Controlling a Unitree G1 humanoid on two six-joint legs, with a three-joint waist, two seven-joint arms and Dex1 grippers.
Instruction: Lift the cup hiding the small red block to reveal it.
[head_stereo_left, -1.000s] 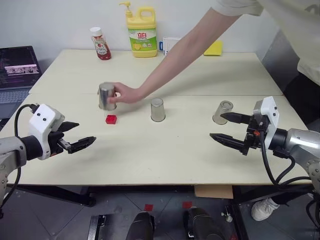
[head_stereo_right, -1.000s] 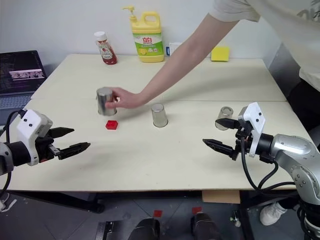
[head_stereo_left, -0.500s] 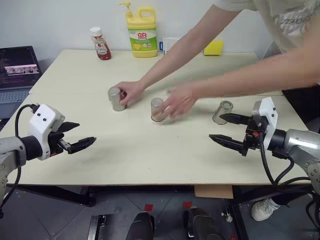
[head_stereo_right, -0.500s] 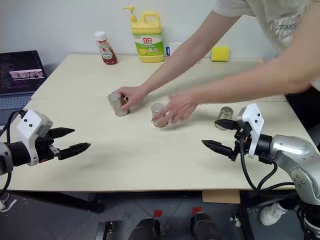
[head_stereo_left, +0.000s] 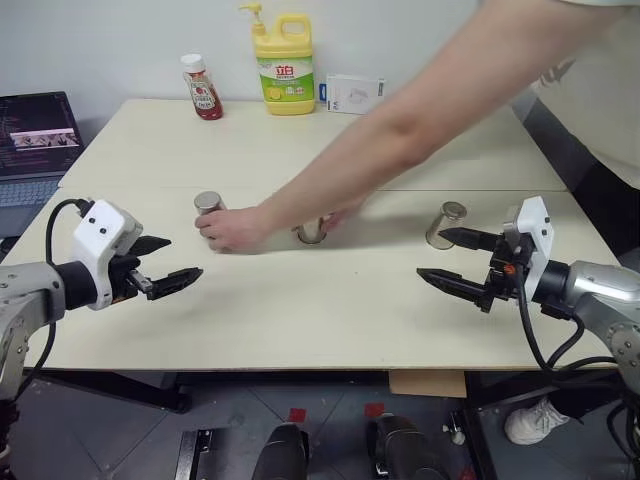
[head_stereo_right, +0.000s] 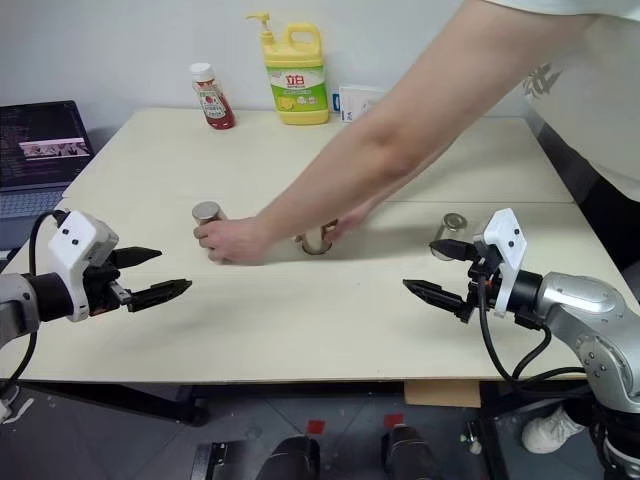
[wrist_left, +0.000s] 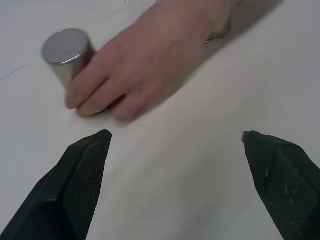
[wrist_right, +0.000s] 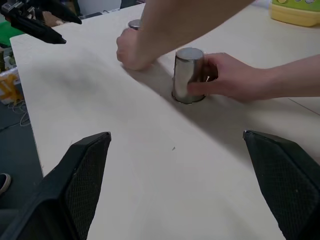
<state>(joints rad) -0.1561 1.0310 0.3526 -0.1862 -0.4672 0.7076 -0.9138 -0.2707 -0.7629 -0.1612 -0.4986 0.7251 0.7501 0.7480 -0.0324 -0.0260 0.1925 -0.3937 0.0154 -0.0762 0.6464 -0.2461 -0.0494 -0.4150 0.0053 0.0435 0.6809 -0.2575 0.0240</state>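
Both end effectors hover over the surface (head_stereo_left: 300, 310) spread wide, holding nothing: left end effector (head_stereo_left: 172, 262), right end effector (head_stereo_left: 452, 258). Well ahead, a person's hands (head_stereo_left: 232, 228) grip the left cup (head_stereo_left: 209, 205) and middle cup (wrist_right: 188, 75); a third cup (head_stereo_left: 444, 224) stands just beyond the right end effector.

Three metal cups stand on the pale counter (head_stereo_left: 300, 310): a left cup (head_stereo_left: 208, 206), a middle cup (head_stereo_left: 312, 231) and a right cup (head_stereo_left: 443, 224). A person's crossed arms reach in — one hand (head_stereo_left: 232, 228) just beside the left cup, the other hand (head_stereo_left: 335, 218) at the middle one. The left end effector (head_stereo_left: 163, 264) and right end effector (head_stereo_left: 452, 260) hover with fingers spread, the right one close to the right cup. A yellow detergent bottle (head_stereo_left: 282, 65) and a ketchup bottle (head_stereo_left: 202, 88) stand at the far edge — a laptop (head_stereo_left: 35, 145) sits left.
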